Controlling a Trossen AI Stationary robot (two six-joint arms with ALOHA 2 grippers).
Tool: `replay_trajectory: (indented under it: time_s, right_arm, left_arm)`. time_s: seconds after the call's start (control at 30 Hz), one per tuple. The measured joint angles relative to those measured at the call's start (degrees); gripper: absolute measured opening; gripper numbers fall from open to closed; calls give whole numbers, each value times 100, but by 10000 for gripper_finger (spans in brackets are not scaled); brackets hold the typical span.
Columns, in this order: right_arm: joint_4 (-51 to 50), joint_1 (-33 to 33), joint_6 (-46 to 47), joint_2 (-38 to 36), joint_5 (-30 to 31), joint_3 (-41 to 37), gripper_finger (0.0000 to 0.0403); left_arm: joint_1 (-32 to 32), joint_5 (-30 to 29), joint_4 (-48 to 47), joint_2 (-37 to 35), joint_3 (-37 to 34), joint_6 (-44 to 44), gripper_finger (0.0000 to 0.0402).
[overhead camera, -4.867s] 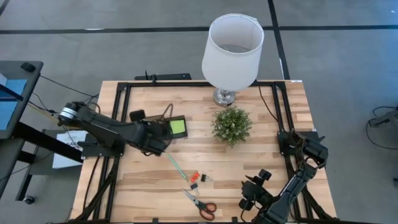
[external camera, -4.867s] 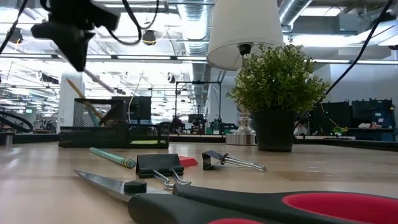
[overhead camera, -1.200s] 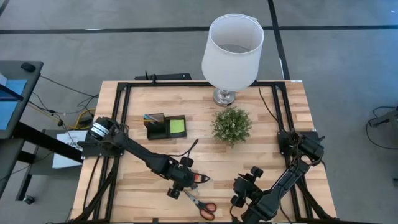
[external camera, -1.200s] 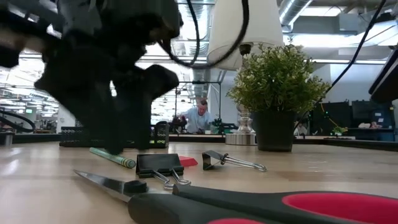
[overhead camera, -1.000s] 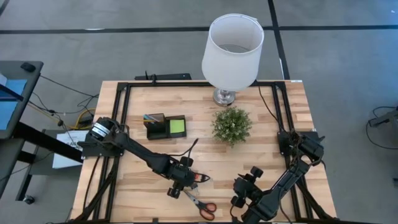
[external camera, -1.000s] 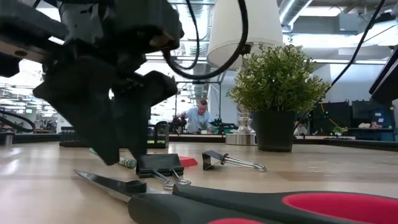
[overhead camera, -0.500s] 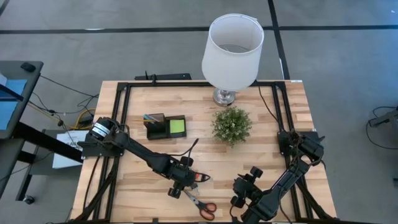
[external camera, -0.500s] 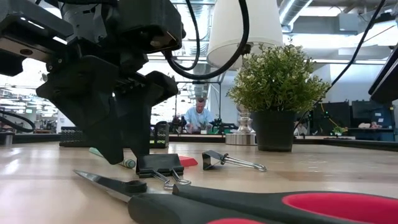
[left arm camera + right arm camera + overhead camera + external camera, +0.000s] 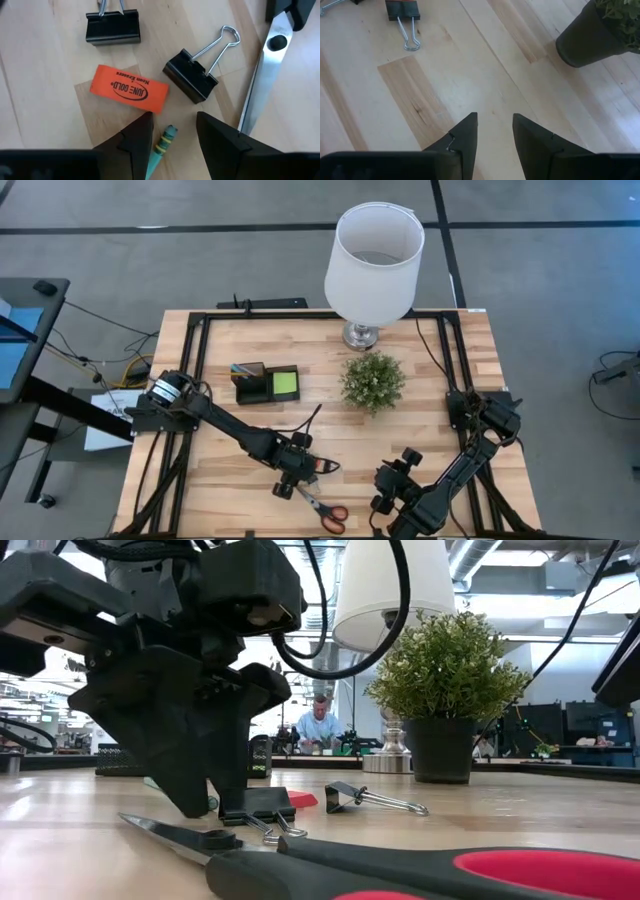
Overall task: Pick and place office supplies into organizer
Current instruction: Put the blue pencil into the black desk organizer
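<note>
My left gripper (image 9: 175, 135) stands open low over the table, its fingers on either side of the end of a teal pencil (image 9: 164, 145) lying on the wood. Just beyond it lie an orange eraser (image 9: 130, 90), two black binder clips (image 9: 192, 80) (image 9: 112, 26) and the scissors (image 9: 322, 506). The black organizer (image 9: 262, 384) stands farther back on the left, with a lime-green sticky-note pad (image 9: 286, 384) in its tray and pens in its tall compartment. My right gripper (image 9: 492, 132) hangs open over bare wood near the front right.
A small green potted plant (image 9: 373, 381) and a white-shaded lamp (image 9: 375, 255) stand at the back middle of the table. Black frame rails (image 9: 190, 360) run along the table's edges. Bare wood lies between the clips and the plant.
My left gripper has sunk toward the table over the teal pencil's end, beside the eraser and clips. The supplies lie where they were.
</note>
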Motion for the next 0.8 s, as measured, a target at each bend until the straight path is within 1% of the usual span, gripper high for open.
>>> replay_trajectory:
  time_s: [0.23, 0.47, 0.63, 0.8]
  right_arm:
    - [1, 0, 1, 0, -2, 0, 118]
    - [7, 0, 2, 0, -2, 0, 118]
    - [9, 0, 2, 0, -2, 0, 118]
    - [7, 0, 2, 0, -2, 0, 118]
  left_arm:
    - [4, -9, -237, -66, -4, 21, 86]
    - [2, -197, -319, -70, -6, 89, 33]
    - [0, -264, -331, -60, 66, 229, 26]
    - [0, -370, -732, -34, 350, 290, 50]
